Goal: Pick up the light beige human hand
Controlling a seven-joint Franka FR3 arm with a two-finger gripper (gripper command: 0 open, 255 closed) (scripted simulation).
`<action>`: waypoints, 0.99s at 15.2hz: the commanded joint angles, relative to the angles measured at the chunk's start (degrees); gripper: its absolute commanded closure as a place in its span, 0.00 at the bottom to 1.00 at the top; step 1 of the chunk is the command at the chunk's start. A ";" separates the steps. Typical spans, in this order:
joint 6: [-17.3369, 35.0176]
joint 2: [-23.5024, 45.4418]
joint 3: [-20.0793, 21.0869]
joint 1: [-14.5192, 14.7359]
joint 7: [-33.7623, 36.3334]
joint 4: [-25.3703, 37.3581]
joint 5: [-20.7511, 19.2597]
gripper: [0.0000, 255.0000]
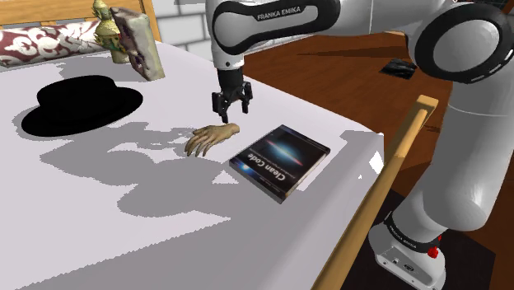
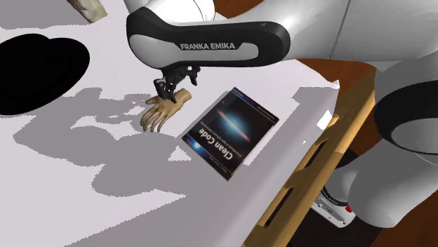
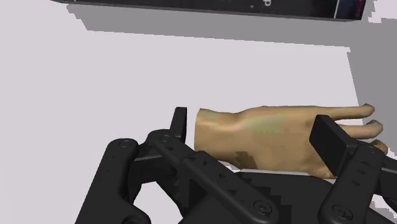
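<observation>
On bed (image 1: 123,239): hand (image 1: 211,137) mid-surface; book (image 1: 280,161) just beside it, shoulder view's right; hat (image 1: 81,105) well apart, far left.

Six loose things lie on the one white bed (image 1: 99,239): one beige hand (image 1: 212,137), one book (image 1: 280,161), one black hat (image 1: 81,105), one patterned pillow (image 1: 45,41), one small figurine (image 1: 105,29) and one worn box-like thing (image 1: 138,43). One wooden rail (image 1: 387,181) runs along the bed's edge. One dark flat thing (image 1: 401,69) lies on the floor. There is one arm (image 1: 272,25) with one gripper (image 1: 231,111), which has two fingers (image 3: 327,141). One red button (image 1: 434,250) shows on the arm's base.
</observation>
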 commanded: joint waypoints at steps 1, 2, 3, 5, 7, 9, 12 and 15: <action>-1.54 5.55 0.08 1.45 1.26 6.64 -1.59 0.00; -2.64 8.46 0.03 2.30 1.80 10.45 -2.37 0.00; -3.93 11.51 -0.07 3.22 2.27 14.58 -3.12 0.00; -7.19 18.23 -0.39 5.31 3.01 24.20 -4.62 0.00; -11.53 25.74 -0.91 7.72 3.33 35.83 -5.98 0.00; -9.73 25.38 -0.97 7.49 3.33 33.65 -5.89 0.00; -7.19 25.06 -0.97 7.17 3.35 30.76 -5.87 0.00; -5.14 24.99 -0.99 6.95 3.37 28.62 -5.88 0.00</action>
